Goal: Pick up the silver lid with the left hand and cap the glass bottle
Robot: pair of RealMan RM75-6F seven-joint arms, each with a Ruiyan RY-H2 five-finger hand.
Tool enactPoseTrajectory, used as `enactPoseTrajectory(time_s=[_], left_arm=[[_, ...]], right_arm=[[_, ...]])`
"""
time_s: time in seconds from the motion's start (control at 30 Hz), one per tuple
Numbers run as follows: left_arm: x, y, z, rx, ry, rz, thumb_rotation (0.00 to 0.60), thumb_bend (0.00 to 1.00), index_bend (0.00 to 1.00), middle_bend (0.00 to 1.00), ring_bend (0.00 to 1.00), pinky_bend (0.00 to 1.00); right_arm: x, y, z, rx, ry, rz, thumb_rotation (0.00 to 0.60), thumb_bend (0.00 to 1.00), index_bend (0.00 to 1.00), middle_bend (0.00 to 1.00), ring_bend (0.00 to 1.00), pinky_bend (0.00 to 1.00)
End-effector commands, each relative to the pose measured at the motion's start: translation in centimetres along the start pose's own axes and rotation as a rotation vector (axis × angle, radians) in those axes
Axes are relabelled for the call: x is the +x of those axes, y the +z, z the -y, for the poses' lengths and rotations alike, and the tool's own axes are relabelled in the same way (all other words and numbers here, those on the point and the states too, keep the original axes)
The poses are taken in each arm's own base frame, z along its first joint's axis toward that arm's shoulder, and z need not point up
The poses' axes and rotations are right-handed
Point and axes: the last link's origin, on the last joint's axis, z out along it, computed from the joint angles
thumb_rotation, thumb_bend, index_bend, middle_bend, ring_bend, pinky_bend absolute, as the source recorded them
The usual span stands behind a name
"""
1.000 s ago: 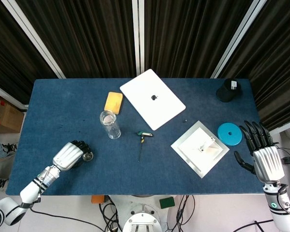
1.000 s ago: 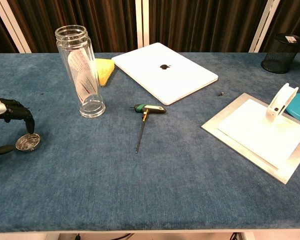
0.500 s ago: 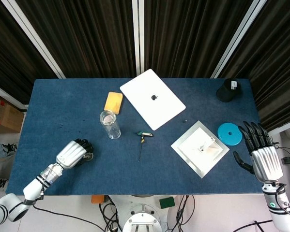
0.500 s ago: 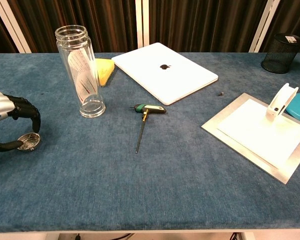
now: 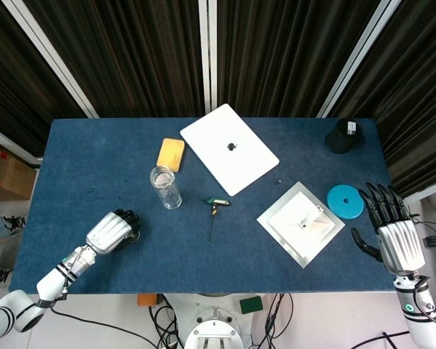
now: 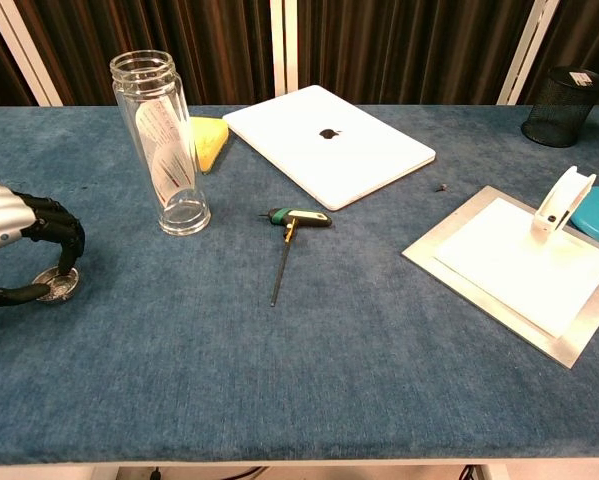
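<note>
The silver lid (image 6: 57, 284) lies on the blue cloth at the near left, and in the head view my left hand (image 5: 113, 232) covers most of it. My left hand (image 6: 21, 252) arches over the lid, a fingertip on its far rim and the thumb against its near left edge, closing on it. The clear glass bottle (image 5: 165, 187) stands upright with an open mouth, right of and beyond that hand, also seen in the chest view (image 6: 166, 145). My right hand (image 5: 392, 231) is held open above the table's right edge, holding nothing.
A white laptop (image 5: 229, 148) and a yellow block (image 5: 170, 154) lie at the back. A green-handled hex key (image 6: 284, 250) lies mid-table. A metal plate (image 6: 479, 275) with a white stand, a blue disc (image 5: 346, 201) and a black mesh cup (image 5: 343, 136) are on the right.
My left hand has shifted slightly right over the lid and its thumb has come in against the lid's edge. The right hand and the bottle have stayed still.
</note>
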Motion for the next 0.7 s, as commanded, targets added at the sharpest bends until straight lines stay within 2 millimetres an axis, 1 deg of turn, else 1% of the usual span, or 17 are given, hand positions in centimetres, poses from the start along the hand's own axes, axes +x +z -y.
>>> enactPoseTrajectory(time_s=[0.03, 0.7], left_arm=[[-0.06, -0.02, 0.05, 0.003, -0.001, 0.001, 0.6, 0.32, 0.51, 0.37, 0.3, 0.42], [-0.17, 0.13, 0.37, 0.011, 0.01, 0.002, 0.6, 0.33, 0.55, 0.37, 0.3, 0.42]], right_arm=[[-0.01, 0.0, 0.0, 0.0, 0.0, 0.0, 0.6, 0.33, 0.0, 0.0, 0.0, 0.03], [-0.26, -0.13, 0.08, -0.004, -0.002, 0.02, 0.6, 0.33, 0.0, 0.0, 0.0, 0.03]])
